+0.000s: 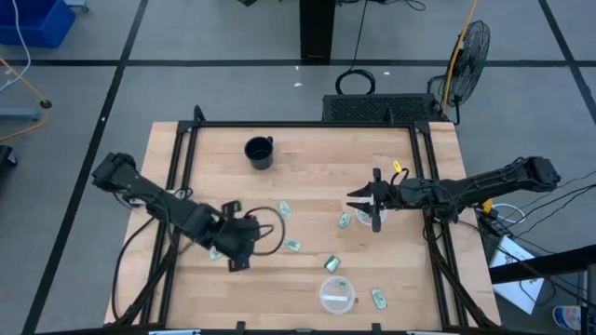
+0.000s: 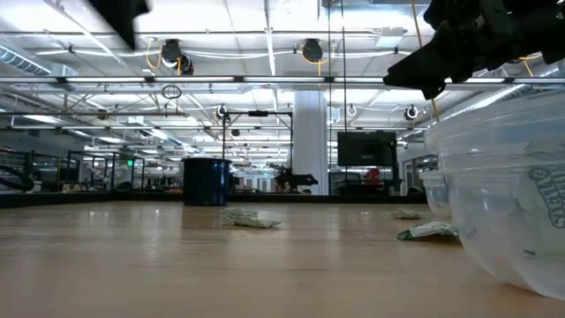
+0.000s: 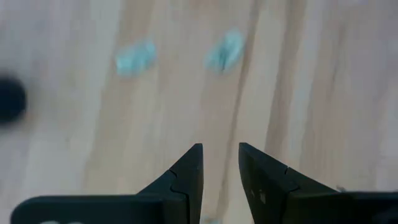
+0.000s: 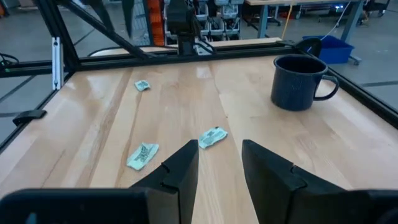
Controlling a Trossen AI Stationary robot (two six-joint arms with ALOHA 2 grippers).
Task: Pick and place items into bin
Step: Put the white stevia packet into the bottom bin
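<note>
Several packets [image 1: 292,245] lie scattered over the surface's [image 1: 307,149] middle; one sits in the clear bin [image 1: 337,294] at 6 o'clock; left tool [image 1: 240,244] at 8 o'clock, right tool [image 1: 369,201] at 3 o'clock, both slightly parted, empty.

No text, brand or number can be read in full in any view. Green lettering is seen through the wall of the clear plastic bin [image 2: 508,203] in the low view, on a packet [image 2: 546,199] inside it, but the word cannot be made out. Dark print on the packets [image 4: 142,154] on the desk [image 4: 186,99] is too small to be read.
</note>
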